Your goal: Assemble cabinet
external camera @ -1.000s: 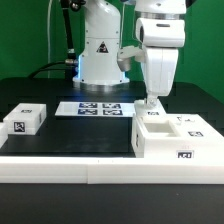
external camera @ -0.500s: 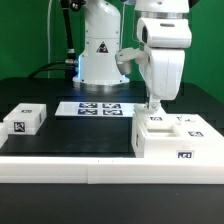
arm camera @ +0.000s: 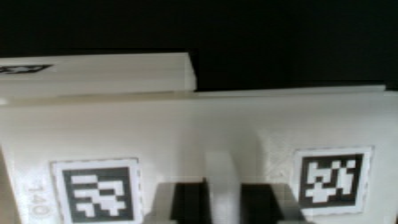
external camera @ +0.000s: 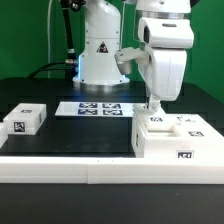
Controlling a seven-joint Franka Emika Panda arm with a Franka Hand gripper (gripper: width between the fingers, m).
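Observation:
The cabinet (external camera: pixel 176 138), a large white box with black-and-white tags, stands at the exterior view's right behind the front white ledge. My gripper (external camera: pixel 153 104) points straight down onto the cabinet's far left top edge. In the wrist view the white tagged cabinet surface (arm camera: pixel 196 130) fills the lower part of the picture. The two dark fingers (arm camera: pixel 187 205) of my gripper (arm camera: pixel 224 205) stand close together with a narrow white strip of the cabinet between them. The fingertips themselves are hidden.
A small white tagged block (external camera: pixel 25 119) lies at the exterior view's left. The marker board (external camera: pixel 95 108) lies flat on the black table in front of the robot base (external camera: pixel 100 55). A white ledge (external camera: pixel 70 165) runs along the front.
The gripper and wrist have shifted slightly toward the exterior camera over the last second and are still moving slowly. The cabinet has not visibly moved.

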